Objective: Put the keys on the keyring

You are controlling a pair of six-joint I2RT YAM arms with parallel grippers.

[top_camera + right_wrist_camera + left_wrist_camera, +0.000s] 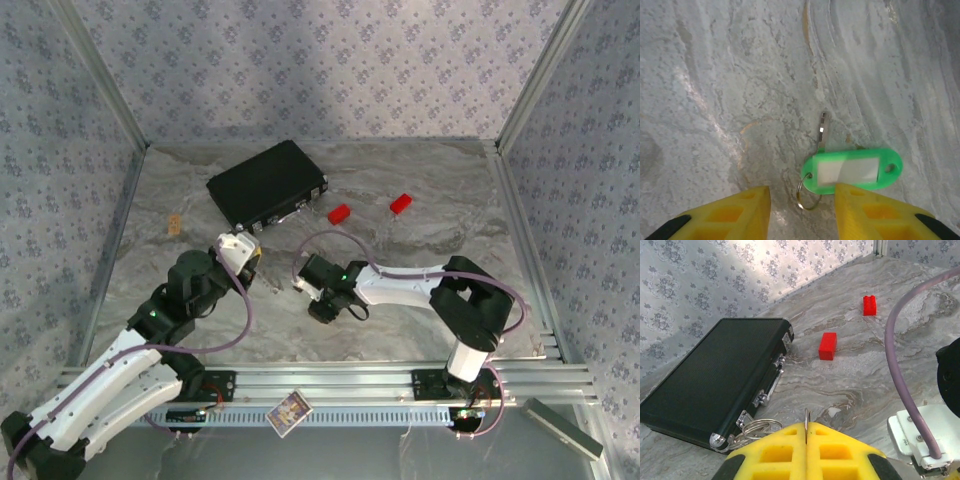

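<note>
Looks like the pick-up step of the first threading, with the keyring in hand and the key not yet taken.

Pinching the keyring in the left gripper, fingers closed flat on the thin wire so that a sliver stands edge-on above the yellow pads. Trailing more silvery loops to the left, just beside the near corner of the case; probably part of the same ring, though hard to tell.

Hovering the right gripper partly open, holding nothing, over the key. Lying flat on the table just beyond the fingertips, with the metal blade pointing far, the green tag at its near end, and a small split ring at the tag's left end, between the two fingers.

Seen from above, working mid-table with the left gripper and the right gripper near each other, on the near side of the case. Nothing to do with the two red blocks farther off, right of the case.

Next: lower the right gripper and close on the tag, lift, then carry it left and feed the small ring onto the held wire. Calls for a careful grip on something thin and flat, likely to slide on the marble, and for fine alignment at the keyring. Cannot tell where its opening lies.
</note>
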